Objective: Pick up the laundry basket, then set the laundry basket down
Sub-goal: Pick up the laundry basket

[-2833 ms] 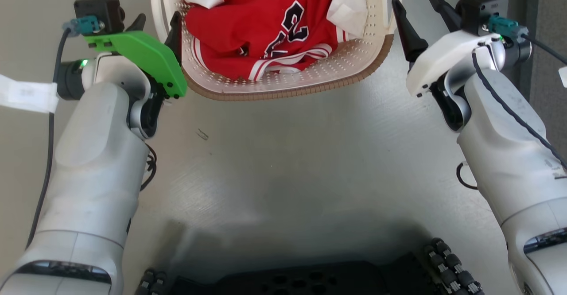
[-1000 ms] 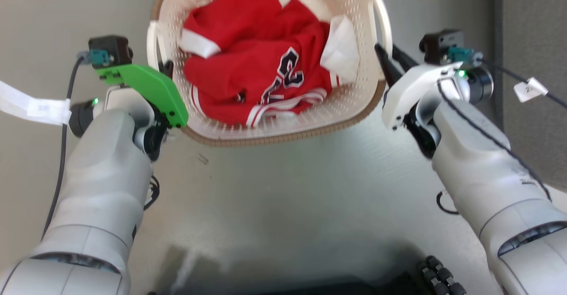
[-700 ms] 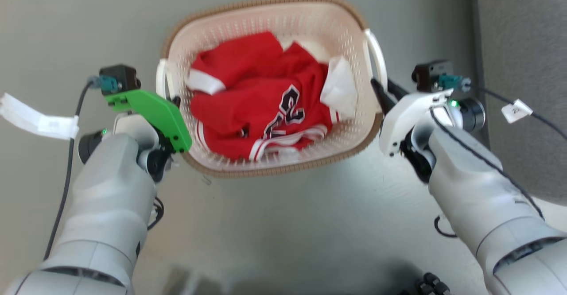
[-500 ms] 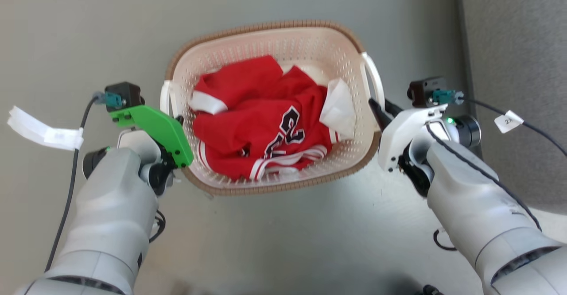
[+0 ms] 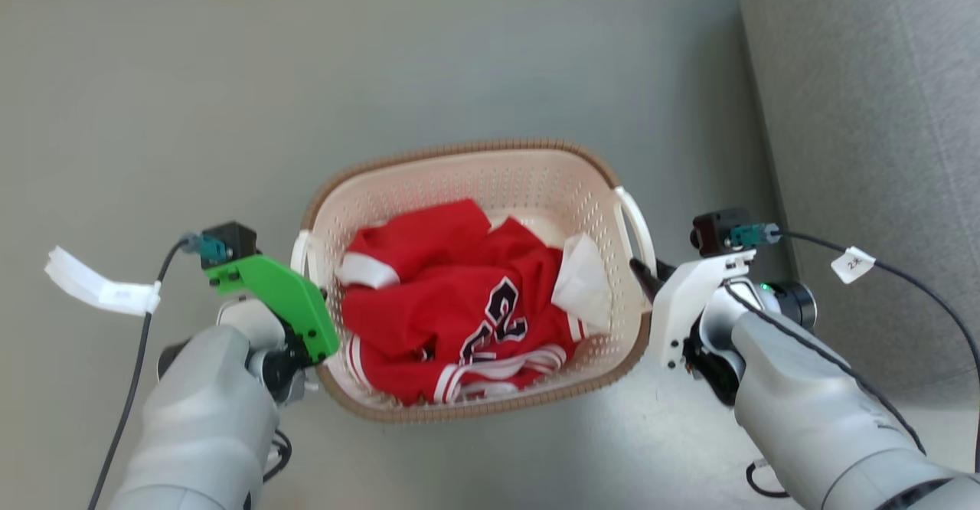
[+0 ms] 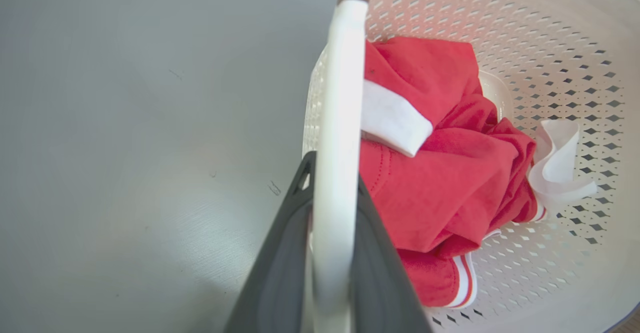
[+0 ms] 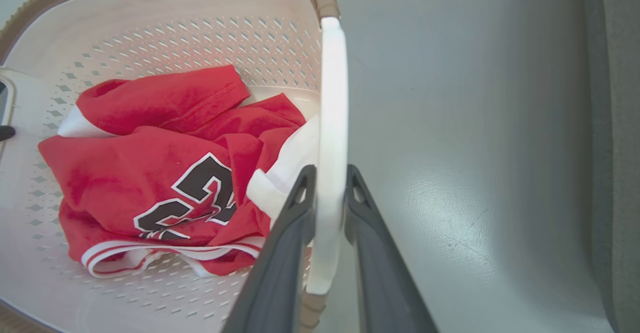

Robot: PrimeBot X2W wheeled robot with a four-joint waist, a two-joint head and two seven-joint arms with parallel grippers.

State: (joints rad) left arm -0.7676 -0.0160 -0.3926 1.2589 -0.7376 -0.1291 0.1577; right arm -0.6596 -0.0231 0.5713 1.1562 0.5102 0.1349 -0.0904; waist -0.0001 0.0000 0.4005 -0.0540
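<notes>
The laundry basket (image 5: 490, 181), cream perforated plastic with a brown woven-look rim, hangs between my two arms with a red jersey (image 5: 452, 311) inside. My left gripper (image 6: 331, 173) is shut on the basket's white left loop handle (image 6: 340, 98); in the head view the left gripper (image 5: 310, 295) sits under a green plate at the basket's left side. My right gripper (image 7: 330, 173) is shut on the right loop handle (image 7: 332, 98); the head view shows this right gripper (image 5: 641, 274) at the basket's right side. The basket (image 7: 150, 23) looks level.
Grey floor (image 5: 383, 58) lies all around. A grey upholstered piece (image 5: 865, 112) rises along the right side, close to my right arm. Cables with white tags (image 5: 851, 263) trail from both wrists.
Both grippers closed onto the handles. The head view has risen and pulled back, so the whole basket with both arms now sits lower and smaller in it, and the robot's dark base has left view.
</notes>
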